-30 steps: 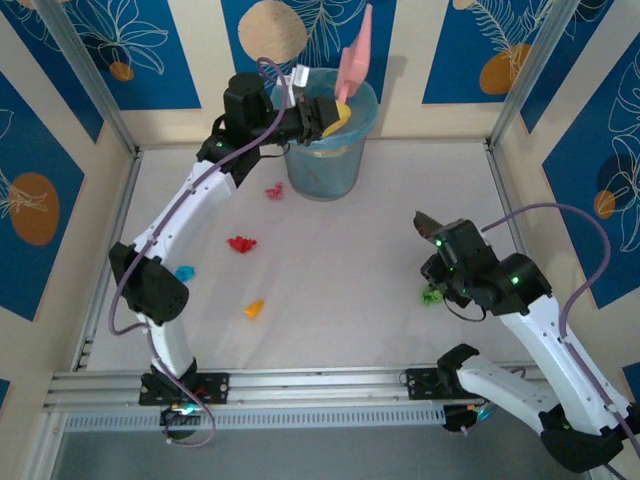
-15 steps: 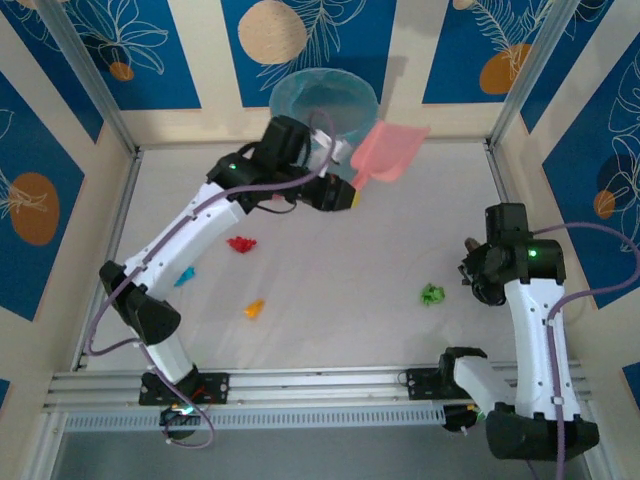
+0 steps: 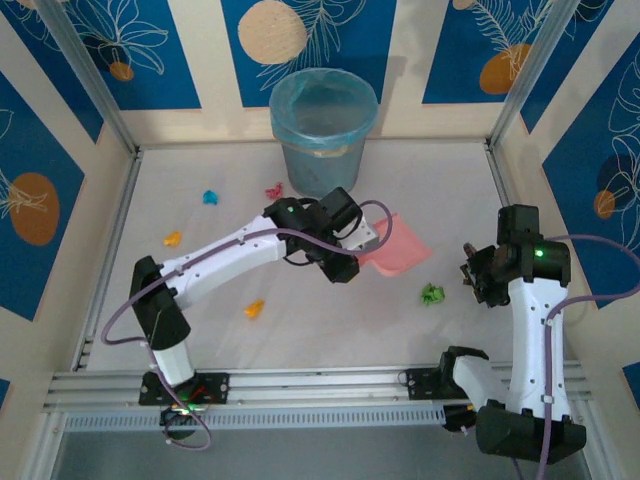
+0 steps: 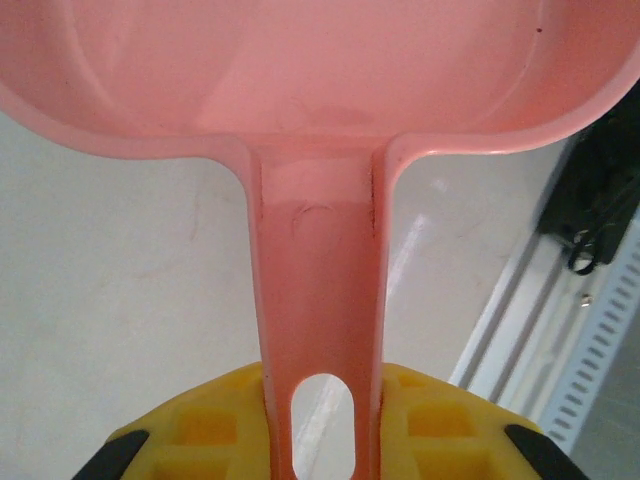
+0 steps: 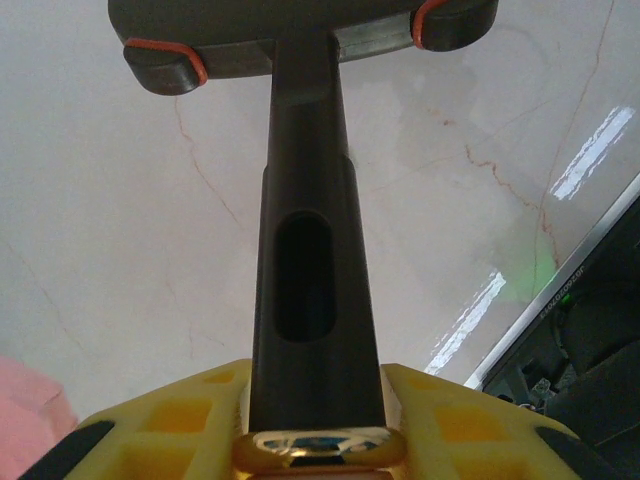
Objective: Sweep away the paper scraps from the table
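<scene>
The paper scraps lie scattered on the white table (image 3: 470, 180), which is edged by aluminium rails (image 3: 300, 383). Farthest left an orange scrap (image 3: 172, 238) is seen, with a blue scrap (image 3: 210, 197) just behind it toward the far wall. A second orange scrap (image 3: 254, 309) is found nearer the front, slightly elongated and tilted. A red scrap (image 3: 273, 190) lies close beside the bag-lined bin (image 3: 322, 130), which is stood against the far edge. The wads are too small for any facing to be told.

The left gripper (image 4: 322, 420) is reached over the table's middle, and its yellow fingers (image 4: 200, 425) are pressed onto the handle of a pink dustpan (image 4: 320, 80). The pan's long axis is laid across the table, with the scoop end pointed right. A green scrap (image 3: 432, 294) is found just beyond the scoop's rim, nearer the front, with bare table between them.

At the right edge, the right gripper (image 5: 315, 410) is clamped on the dark handle of a brush (image 5: 300, 250). The brush head is held out ahead of the fingers, above the table.
</scene>
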You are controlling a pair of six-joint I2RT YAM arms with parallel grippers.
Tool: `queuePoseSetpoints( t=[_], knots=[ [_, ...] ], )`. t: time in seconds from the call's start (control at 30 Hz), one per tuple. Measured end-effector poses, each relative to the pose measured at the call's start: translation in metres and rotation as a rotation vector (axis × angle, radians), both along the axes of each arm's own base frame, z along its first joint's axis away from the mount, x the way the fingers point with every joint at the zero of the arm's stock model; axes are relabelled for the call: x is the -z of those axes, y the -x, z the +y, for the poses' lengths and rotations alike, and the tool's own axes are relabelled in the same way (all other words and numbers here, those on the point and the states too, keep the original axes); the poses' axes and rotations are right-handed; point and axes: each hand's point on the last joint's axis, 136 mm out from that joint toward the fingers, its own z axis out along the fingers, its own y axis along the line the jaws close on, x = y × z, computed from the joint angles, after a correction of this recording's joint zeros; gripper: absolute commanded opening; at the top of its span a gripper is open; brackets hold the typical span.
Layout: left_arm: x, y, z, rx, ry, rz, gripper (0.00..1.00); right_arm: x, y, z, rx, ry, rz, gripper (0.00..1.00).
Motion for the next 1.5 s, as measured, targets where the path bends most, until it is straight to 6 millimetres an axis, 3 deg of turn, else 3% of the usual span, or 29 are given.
queuePoseSetpoints(
  t=[0.1, 0.27, 0.37, 0.93, 1.5],
  knots=[
    [0.01, -0.005, 0.003, 0.021, -0.029, -0.095, 0.0, 0.002, 0.0, 0.002, 0.008, -0.015, 0.0, 0.0],
    [0.083, 0.035, 0.035, 0.159, -0.306, -0.119, 0.0, 0.012, 0.006, 0.012, 0.049, -0.089, 0.04, 0.0],
    [0.106, 0.044, 0.039, 0.194, -0.374, -0.121, 0.0, 0.012, 0.006, 0.017, 0.065, -0.122, 0.04, 0.0],
    [0.138, 0.043, 0.038, 0.198, -0.388, -0.129, 0.0, 0.032, 0.011, 0.048, 0.061, -0.236, 0.058, 0.0],
    [0.152, 0.046, 0.021, 0.208, -0.339, -0.11, 0.0, 0.027, 0.008, 0.119, -0.004, -0.422, 0.082, 0.0]
  ],
)
